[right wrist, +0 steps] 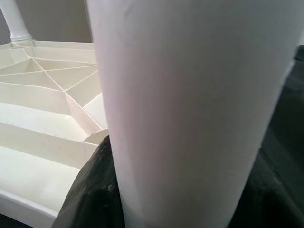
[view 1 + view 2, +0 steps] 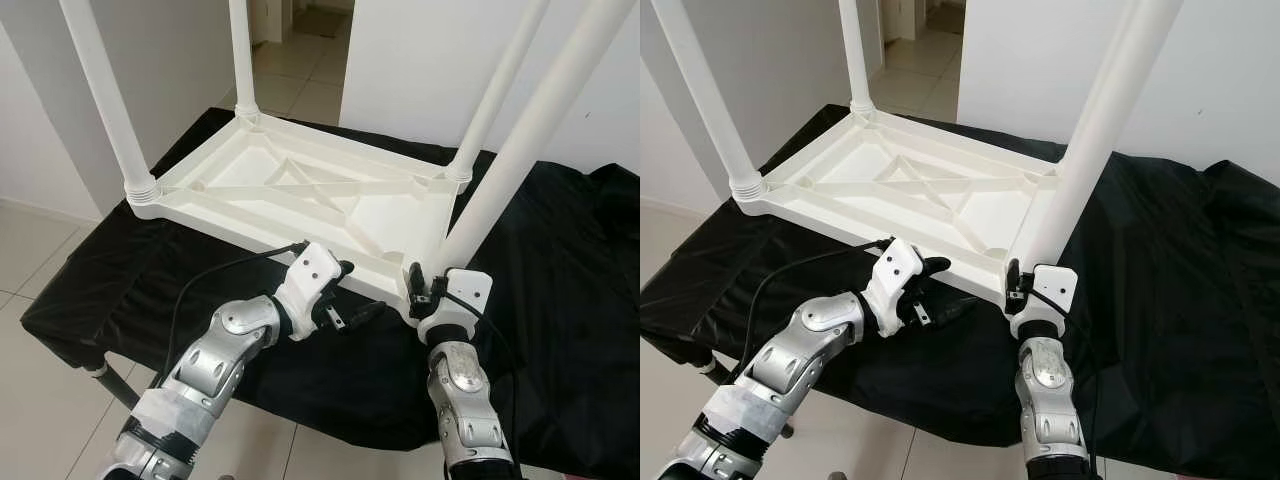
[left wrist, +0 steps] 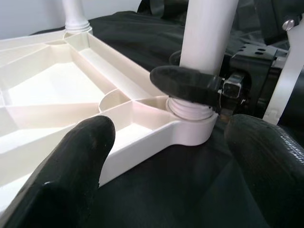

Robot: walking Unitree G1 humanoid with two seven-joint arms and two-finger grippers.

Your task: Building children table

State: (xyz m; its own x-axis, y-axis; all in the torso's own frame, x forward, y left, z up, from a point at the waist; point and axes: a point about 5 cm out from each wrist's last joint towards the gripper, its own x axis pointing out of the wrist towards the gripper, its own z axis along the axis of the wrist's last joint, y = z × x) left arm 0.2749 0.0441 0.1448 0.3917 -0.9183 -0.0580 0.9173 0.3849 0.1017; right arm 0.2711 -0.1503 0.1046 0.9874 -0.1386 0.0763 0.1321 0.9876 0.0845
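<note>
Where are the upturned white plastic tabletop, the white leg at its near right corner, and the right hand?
Upturned white plastic tabletop (image 2: 395, 215): left eye view, flat underside panel.
White leg at the near right corner (image 2: 520, 145): left eye view, mid-shaft.
Right hand (image 2: 425, 290): left eye view, at the leg's base.

Black cloth (image 2: 560, 300) draped over the work surface, hanging off the near edge. Beige tiled floor (image 2: 30, 250) below. White wall (image 2: 420, 60) behind, open doorway (image 2: 300, 40) beside it.

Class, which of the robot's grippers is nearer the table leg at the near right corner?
Right. The right gripper clasps the near right leg at its base; the left gripper hangs open just beside it.
</note>
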